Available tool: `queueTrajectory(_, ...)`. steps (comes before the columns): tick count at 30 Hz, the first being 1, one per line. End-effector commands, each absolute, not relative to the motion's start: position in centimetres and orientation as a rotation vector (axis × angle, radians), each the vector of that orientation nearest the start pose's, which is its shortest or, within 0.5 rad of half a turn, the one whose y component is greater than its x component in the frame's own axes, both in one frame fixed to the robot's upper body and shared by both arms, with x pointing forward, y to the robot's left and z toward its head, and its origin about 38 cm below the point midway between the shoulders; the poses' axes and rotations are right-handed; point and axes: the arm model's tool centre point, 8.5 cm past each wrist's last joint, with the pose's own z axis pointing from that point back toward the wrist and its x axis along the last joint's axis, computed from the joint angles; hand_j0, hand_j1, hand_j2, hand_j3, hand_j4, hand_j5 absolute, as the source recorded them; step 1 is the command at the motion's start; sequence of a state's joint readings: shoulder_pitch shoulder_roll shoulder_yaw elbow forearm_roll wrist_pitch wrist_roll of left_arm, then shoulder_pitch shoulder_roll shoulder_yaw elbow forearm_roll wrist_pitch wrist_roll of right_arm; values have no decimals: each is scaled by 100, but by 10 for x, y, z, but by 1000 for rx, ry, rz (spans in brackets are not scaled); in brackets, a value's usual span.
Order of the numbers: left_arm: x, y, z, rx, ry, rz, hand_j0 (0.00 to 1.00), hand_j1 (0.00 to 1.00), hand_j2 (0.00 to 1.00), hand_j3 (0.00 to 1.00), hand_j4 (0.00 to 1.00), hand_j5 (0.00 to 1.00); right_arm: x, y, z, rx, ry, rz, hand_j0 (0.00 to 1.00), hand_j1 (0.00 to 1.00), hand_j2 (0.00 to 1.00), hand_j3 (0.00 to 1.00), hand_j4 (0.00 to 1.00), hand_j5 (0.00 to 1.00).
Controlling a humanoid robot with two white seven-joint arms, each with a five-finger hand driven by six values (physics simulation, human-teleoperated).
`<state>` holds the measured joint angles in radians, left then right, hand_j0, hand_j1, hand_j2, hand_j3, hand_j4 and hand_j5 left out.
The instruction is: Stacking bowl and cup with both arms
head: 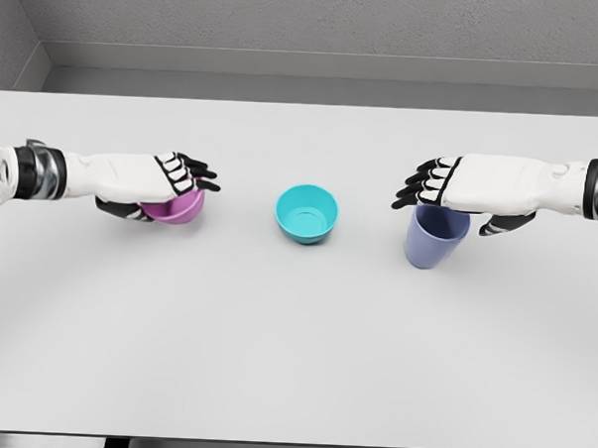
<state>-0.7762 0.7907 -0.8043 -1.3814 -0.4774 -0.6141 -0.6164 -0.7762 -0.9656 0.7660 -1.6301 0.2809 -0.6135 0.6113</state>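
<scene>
A teal bowl (306, 214) stands upright in the middle of the white table (293, 363). To its left is a purple bowl (183, 210), mostly hidden under my left hand (167, 192). That hand lies over the bowl with fingers stretched out flat and thumb down at the bowl's left side. At the right stands a lavender-blue cup (433, 246). My right hand (445, 207) covers its rim, fingers extended toward the middle and thumb hanging beside the cup's right. Neither hand is closed around its object.
Grey walls rise behind the table's far edge. The near table edge runs along the bottom of the view.
</scene>
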Motion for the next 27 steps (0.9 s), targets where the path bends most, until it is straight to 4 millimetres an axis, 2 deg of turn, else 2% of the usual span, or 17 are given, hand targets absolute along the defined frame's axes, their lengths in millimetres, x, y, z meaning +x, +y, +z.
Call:
queueTrajectory(1,446,282,193,360,-1176,-2319,77,77,77,77,77,77,407,-286,261,444,1790,-3046,100,100,100,100,100,100)
queueTrajectory(17,448,281,196,366,-1181,-2321,77,77,77,77,77,77,407,-287,262,452,1784,-3049,100,100,100,100,100,100)
queueTrajectory(27,442,235,220,339,-1330,-2385,78,78,78,78,78,78,411,-290,270,493,1784,-3042,100,100,100,100,100,100)
